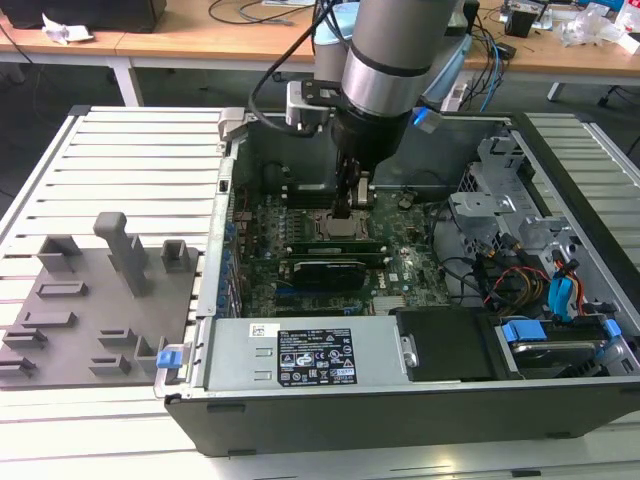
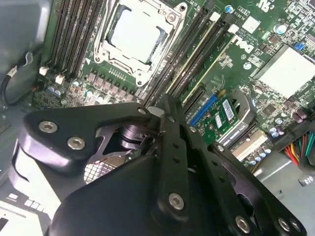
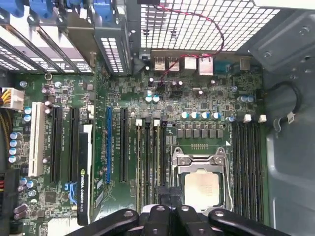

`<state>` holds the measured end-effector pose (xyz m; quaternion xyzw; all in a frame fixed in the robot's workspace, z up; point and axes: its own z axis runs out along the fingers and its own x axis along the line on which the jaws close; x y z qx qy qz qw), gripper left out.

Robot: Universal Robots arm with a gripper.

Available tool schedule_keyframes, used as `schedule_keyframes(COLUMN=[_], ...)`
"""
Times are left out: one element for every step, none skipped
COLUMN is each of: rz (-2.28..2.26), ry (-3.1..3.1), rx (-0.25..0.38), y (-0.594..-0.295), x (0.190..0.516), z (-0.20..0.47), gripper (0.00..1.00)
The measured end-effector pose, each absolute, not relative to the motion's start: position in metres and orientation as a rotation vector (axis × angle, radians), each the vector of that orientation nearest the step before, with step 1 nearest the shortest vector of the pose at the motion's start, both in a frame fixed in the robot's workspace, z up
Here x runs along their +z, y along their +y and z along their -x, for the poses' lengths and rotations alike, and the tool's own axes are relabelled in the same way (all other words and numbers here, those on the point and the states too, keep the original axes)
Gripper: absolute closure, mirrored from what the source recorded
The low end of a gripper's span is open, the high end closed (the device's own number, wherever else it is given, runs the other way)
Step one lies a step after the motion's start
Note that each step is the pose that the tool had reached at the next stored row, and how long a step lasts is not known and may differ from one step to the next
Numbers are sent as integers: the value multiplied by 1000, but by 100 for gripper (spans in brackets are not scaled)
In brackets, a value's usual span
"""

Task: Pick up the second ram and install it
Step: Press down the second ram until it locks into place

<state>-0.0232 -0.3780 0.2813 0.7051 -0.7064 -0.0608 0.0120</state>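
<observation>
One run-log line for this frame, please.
inside open computer case | pincer: low over long black memory slots beside square silver-topped processor | green ram stick: in slot by pincer

Exterior view high over case (image 1: 380,400); both wrist views near processor socket (image 3: 202,184)

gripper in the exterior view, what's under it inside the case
Under the gripper lies the green motherboard with the silver-topped processor in its socket and black memory slots alongside. The gripper's own body covers the slot ends nearest it, so a held ram can't be confirmed.
</observation>
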Motion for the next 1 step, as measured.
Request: schedule_keyframes(rz=[-2198], ry=[-2203], rx=[-189], y=[-378], x=[281], z=[23], gripper=[89])
